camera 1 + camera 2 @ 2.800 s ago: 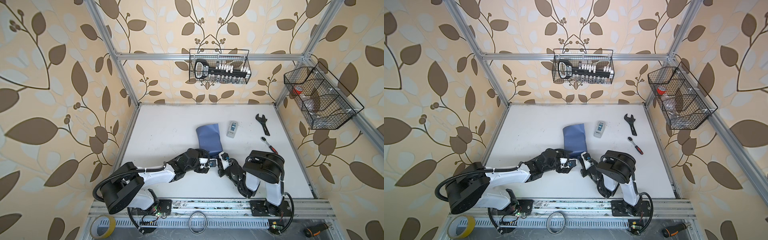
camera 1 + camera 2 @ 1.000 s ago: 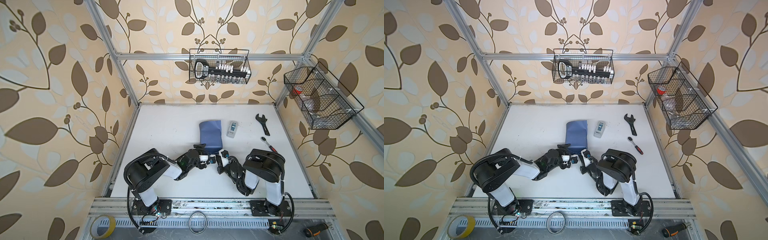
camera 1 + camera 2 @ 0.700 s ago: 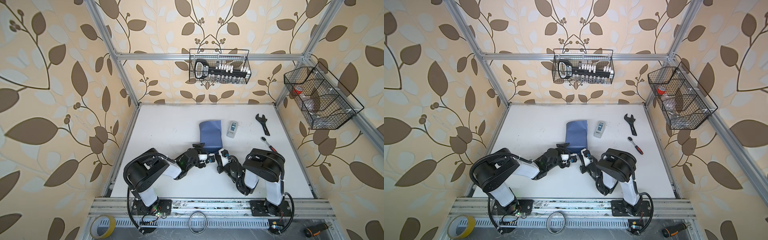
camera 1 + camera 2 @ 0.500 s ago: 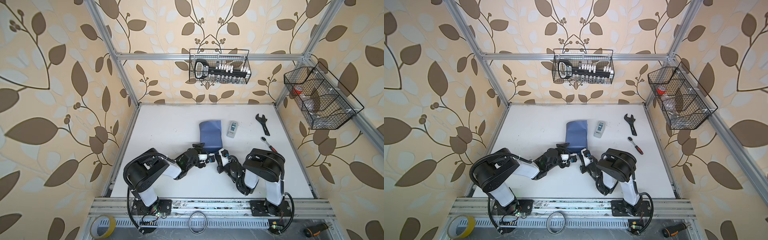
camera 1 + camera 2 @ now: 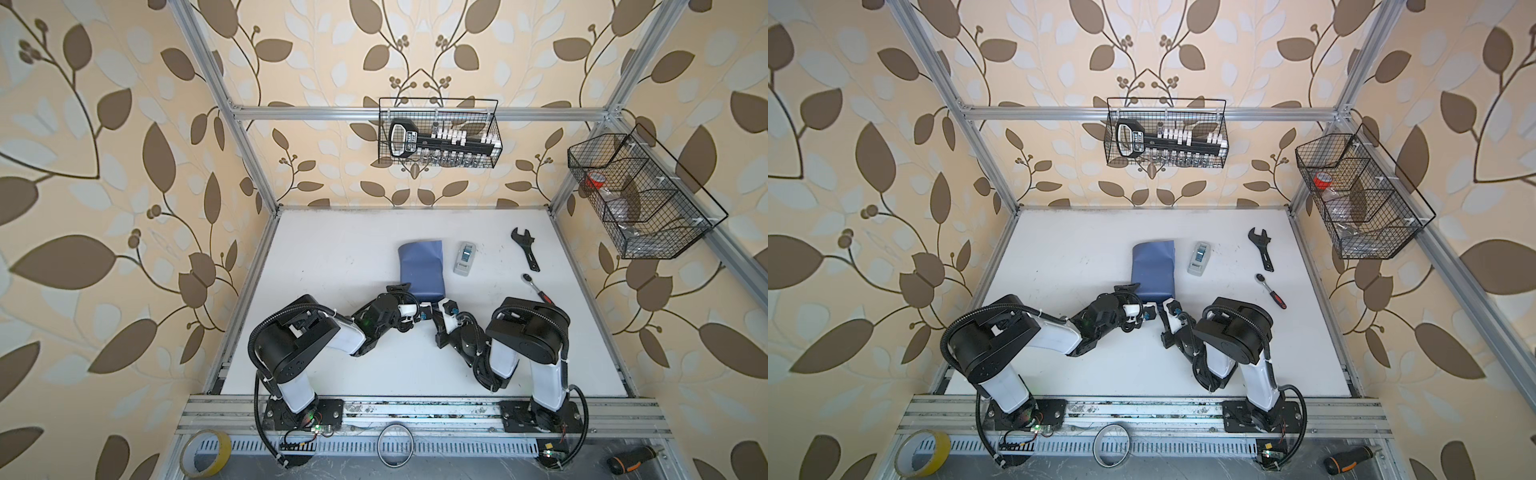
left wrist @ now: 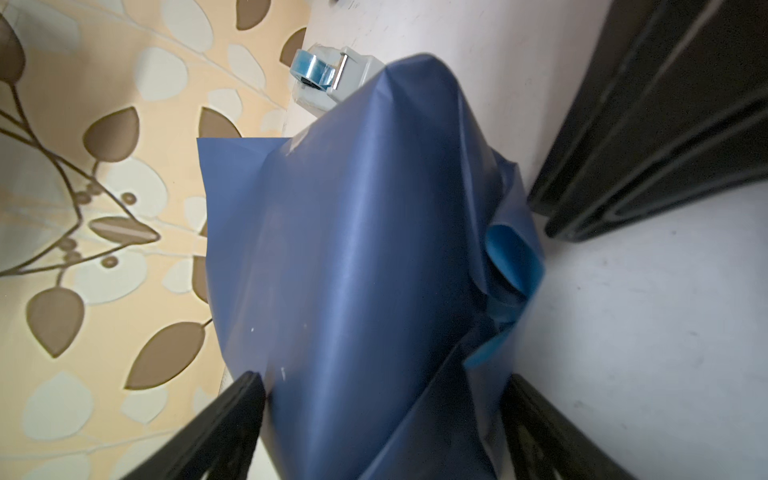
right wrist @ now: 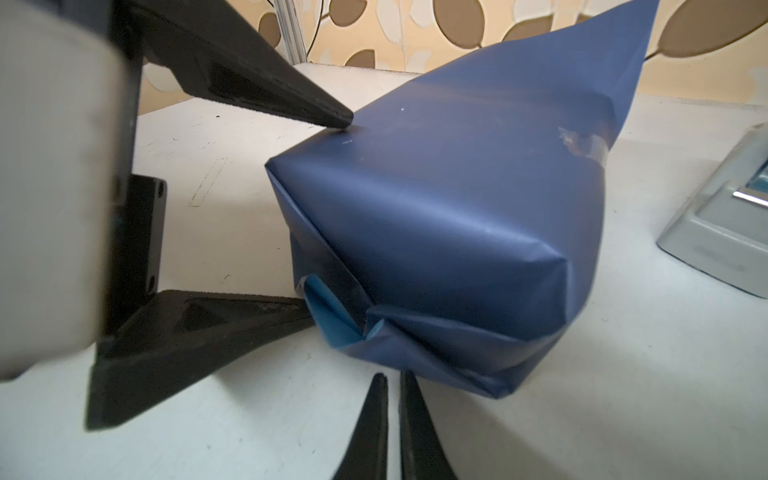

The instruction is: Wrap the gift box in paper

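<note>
The paper (image 5: 420, 266) is slate-blue, with a sky-blue inner face at one fold. The desk (image 5: 332, 249) is white; the walls (image 5: 104, 208) beige with brown leaves; the dispenser (image 5: 464, 259) grey.

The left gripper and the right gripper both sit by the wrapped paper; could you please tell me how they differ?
On the left gripper the jaws stand wide apart; on the right gripper they are shut together. The left gripper straddles the near end of the paper, one jaw at its top edge; the right gripper only points at that end, gripping nothing. Both have black tapered jaws and sit at that same end.
</note>
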Controlling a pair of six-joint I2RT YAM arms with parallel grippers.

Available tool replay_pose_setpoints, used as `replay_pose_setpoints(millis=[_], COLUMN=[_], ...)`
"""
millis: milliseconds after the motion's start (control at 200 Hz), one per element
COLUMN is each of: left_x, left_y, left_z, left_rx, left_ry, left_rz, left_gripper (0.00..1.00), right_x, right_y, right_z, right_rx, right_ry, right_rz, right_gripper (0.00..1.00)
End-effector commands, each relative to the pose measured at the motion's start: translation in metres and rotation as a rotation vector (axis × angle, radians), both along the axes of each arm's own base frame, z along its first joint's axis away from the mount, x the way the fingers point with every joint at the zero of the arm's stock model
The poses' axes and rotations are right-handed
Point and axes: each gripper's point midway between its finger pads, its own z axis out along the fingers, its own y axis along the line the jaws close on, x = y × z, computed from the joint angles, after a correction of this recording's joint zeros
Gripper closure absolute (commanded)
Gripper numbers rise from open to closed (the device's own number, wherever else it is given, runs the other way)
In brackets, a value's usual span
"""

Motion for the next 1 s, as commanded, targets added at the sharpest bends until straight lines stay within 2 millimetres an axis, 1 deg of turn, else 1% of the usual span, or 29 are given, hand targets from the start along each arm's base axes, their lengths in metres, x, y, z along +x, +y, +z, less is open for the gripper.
replay_pose_setpoints(millis=[0,95,250,345,455,550,635,660,710,735,765,875,995], left_x=[0.013,0.014,0.016,0.017,0.017,0.017,0.017,0.017,0.018,0.017,0.017,0.016,0.016], left_y=[0.001,0.002,0.003,0.005,0.005,0.005,0.005,0.005,0.005,0.004,0.005,0.005,0.005], left_z=[0.011,0.010,0.008,0.006,0.005,0.004,0.004,0.003,0.004,0.004,0.005,0.006,0.008], left_rx=[0.034,0.029,0.026,0.027,0.027,0.026,0.026,0.025,0.023,0.022,0.021,0.020,0.016], left_ry=[-0.069,-0.060,-0.053,-0.049,-0.046,-0.041,-0.041,-0.041,-0.040,-0.041,-0.041,-0.042,-0.044], left_rz=[0.006,0.012,0.019,0.025,0.025,0.025,0.024,0.023,0.023,0.023,0.023,0.021,0.020], left_gripper=[0.15,0.21,0.24,0.26,0.27,0.29,0.29,0.29,0.29,0.29,0.29,0.29,0.29], right_x=[-0.002,-0.002,-0.005,-0.005,-0.005,-0.005,-0.003,-0.003,-0.001,0.001,0.002,0.009,0.016], right_y=[-0.005,-0.008,-0.013,-0.016,-0.023,-0.028,-0.032,-0.033,-0.032,-0.032,-0.031,-0.031,-0.028], right_z=[0.004,0.008,0.014,0.015,0.017,0.017,0.014,0.013,0.010,0.010,0.009,0.006,0.001], right_rx=[0.007,0.010,0.021,0.028,0.048,0.057,0.064,0.065,0.070,0.073,0.079,0.091,0.090], right_ry=[-0.018,-0.023,-0.030,-0.028,-0.020,-0.013,0.000,0.005,0.014,0.017,0.020,0.029,0.038], right_rz=[-0.006,-0.015,-0.027,-0.038,-0.068,-0.089,-0.106,-0.112,-0.107,-0.107,-0.110,-0.119,-0.114], right_gripper=[0.89,0.88,0.84,0.79,0.69,0.54,0.43,0.41,0.36,0.31,0.26,0.20,0.18])
